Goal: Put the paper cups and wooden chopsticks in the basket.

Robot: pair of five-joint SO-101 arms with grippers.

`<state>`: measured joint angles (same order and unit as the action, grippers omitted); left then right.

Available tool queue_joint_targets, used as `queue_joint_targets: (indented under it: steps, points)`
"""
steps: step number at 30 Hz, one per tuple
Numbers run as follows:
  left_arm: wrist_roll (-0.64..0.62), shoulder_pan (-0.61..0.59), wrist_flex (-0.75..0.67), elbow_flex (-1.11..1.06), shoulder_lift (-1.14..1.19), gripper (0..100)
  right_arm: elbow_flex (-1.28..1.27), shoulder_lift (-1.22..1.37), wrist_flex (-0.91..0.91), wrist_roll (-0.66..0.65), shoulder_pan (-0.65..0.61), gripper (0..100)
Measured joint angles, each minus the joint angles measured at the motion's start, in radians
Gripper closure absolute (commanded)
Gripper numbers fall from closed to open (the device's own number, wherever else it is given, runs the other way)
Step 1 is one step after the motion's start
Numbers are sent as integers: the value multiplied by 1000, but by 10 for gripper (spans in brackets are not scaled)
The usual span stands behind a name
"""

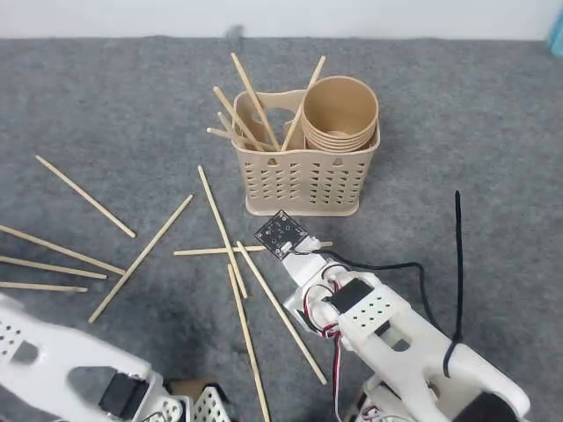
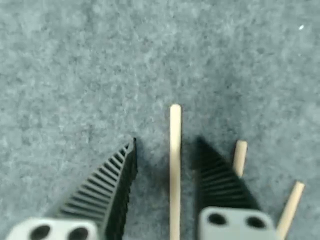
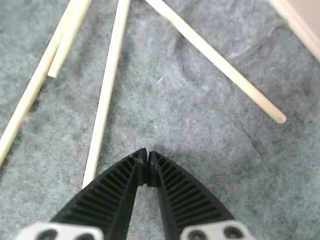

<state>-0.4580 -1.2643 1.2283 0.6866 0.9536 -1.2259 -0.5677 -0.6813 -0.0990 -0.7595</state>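
The beige basket (image 1: 303,180) stands upright on the grey felt (image 1: 457,114), toward the far side of the table. Its right compartment holds a stack of paper cups (image 1: 339,110). In its left compartment several wooden chopsticks (image 1: 244,119) lean at different angles. Many loose chopsticks (image 1: 141,258) lie flat on the felt in front of the basket and to its left, and some of them cross each other.

The right arm (image 1: 387,325) is just in front of the basket, with its wrist above the crossing sticks. The right gripper (image 3: 147,155) is clenched with nothing in it; its fingertips meet and point down at bare felt. A long chopstick (image 3: 106,95) lies just beside the tip, and a slanted chopstick (image 3: 215,57) lies farther off.

The left arm (image 1: 70,360) is at the near left edge of the table. The left gripper (image 2: 166,145) is released. Its two fingers stand apart, and one chopstick (image 2: 175,165) lies on the felt between them, with no clear contact to either finger. The ends of two other chopsticks (image 2: 240,155) are just beside one finger.
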Motion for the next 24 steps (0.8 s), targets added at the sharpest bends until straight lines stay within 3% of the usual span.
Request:
queue_joint_targets:
  steps: [8, 13, 17, 20, 24]
  points:
    - [18, 6, 54, 14, 0, 989, 0, 0, 0, 0, 0, 987]
    - [28, 5, 167, 86, 5, 989, 0, 0, 0, 0, 0, 987]
    - [29, 5, 321, 233, 5, 989, 0, 0, 0, 0, 0, 987]
    - [101, 5, 459, 394, 5, 989, 0, 0, 0, 0, 0, 987]
    - [130, 5, 489, 583, 5, 989, 0, 0, 0, 0, 0, 987]
